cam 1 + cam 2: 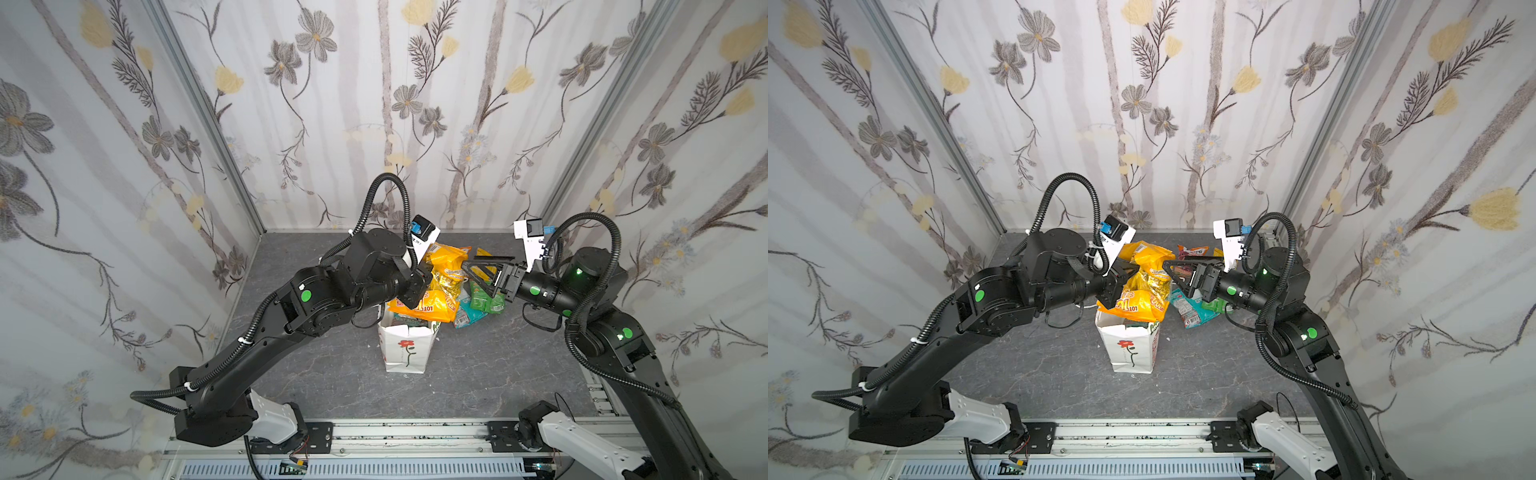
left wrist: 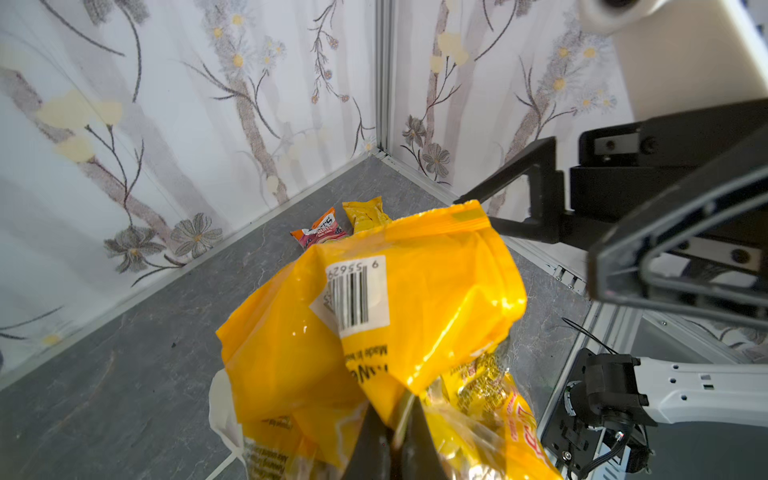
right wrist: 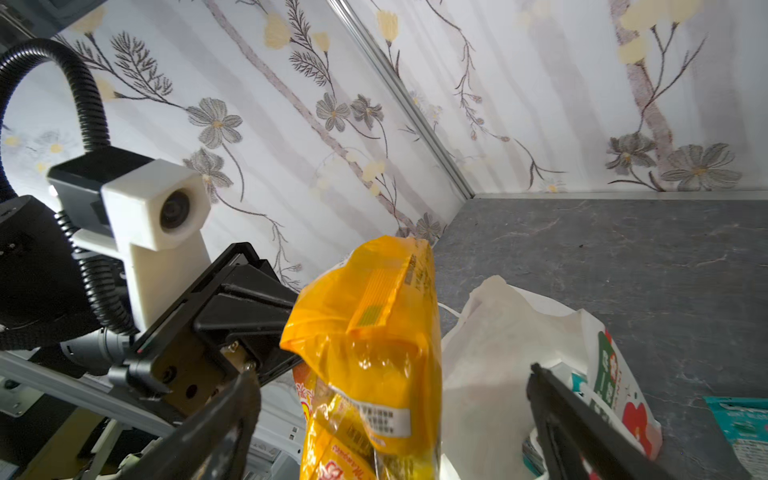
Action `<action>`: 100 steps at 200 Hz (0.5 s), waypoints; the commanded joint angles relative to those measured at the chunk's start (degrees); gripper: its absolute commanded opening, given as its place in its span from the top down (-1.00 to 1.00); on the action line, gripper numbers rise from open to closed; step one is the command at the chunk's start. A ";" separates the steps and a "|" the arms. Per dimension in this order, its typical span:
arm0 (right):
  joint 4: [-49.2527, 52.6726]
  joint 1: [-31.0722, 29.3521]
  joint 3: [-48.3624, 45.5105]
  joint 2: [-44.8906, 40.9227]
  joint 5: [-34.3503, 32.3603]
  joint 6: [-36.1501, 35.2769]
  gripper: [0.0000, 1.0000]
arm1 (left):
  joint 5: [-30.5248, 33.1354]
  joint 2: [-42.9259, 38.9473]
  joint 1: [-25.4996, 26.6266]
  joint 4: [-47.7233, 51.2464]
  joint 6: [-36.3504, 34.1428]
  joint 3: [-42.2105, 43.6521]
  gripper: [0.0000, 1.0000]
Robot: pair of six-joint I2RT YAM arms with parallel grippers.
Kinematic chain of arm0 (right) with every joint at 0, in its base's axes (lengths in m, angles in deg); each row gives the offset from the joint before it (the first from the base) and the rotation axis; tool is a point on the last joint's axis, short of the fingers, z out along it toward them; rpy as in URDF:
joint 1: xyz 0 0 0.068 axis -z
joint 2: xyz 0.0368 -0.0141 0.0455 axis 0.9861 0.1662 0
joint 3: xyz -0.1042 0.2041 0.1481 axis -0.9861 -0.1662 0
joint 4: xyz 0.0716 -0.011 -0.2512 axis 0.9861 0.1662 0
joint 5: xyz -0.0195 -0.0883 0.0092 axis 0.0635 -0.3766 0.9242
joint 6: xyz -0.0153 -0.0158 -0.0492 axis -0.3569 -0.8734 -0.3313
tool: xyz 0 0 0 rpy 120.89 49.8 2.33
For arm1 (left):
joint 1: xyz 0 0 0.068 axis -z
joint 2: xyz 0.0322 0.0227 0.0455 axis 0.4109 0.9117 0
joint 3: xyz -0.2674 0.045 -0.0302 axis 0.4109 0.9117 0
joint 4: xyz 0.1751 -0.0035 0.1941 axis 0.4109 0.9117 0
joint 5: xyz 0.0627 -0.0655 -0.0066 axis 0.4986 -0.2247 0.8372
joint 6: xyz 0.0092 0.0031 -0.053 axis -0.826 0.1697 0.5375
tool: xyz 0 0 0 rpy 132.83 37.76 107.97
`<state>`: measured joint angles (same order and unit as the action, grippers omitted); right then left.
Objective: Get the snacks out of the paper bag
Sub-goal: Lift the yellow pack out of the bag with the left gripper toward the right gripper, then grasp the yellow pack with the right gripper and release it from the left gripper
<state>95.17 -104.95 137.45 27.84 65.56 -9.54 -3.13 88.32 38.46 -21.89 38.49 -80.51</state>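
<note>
Dead centre in both top views, the paper bag [image 1: 405, 353] stands upright on the grey table [image 1: 498, 374], its red flower facing the camera. Right above its mouth, the left gripper [image 2: 403, 415] is clamped tight on the orange packet [image 2: 436, 270]: in the left wrist view the two fingers pinch the foil low down, with the barcode side showing. The packet's lower edge overlaps the bag's rim in a top view, and whether it hangs fully clear of the bag cannot be told. Just right of it, the right gripper [image 3: 392, 372] has its jaws spread wide, one finger on either side of the packet's upper part, gripping nothing. Up toward the back wall, the orange-pink packet [image 1: 1192, 250] and the yellow packet [image 1: 1219, 251] lie side by side on the table. Right of the bag, beneath the right gripper, the green packet [image 1: 484, 300] and the teal packet [image 1: 467, 316] lie against each other on the table, outside the bag.
</note>
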 commanded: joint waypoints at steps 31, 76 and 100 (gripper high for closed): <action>-13.08 -0.18 -4.17 0.94 9.05 10.04 -0.99 | 8.47 2.84 5.31 -4.75 -13.43 -4.14 1.00; -16.57 -0.18 -5.15 1.22 10.72 12.46 -0.80 | 11.54 5.74 6.90 -3.83 -16.90 -7.11 1.00; -17.20 -0.17 -5.18 1.00 10.45 12.65 -0.53 | 11.77 6.23 7.30 -4.02 -17.31 -7.35 1.00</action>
<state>82.80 -104.86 132.29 28.84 74.37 1.46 6.16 94.16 45.50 -21.72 23.65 -86.92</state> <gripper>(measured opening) 0.813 0.049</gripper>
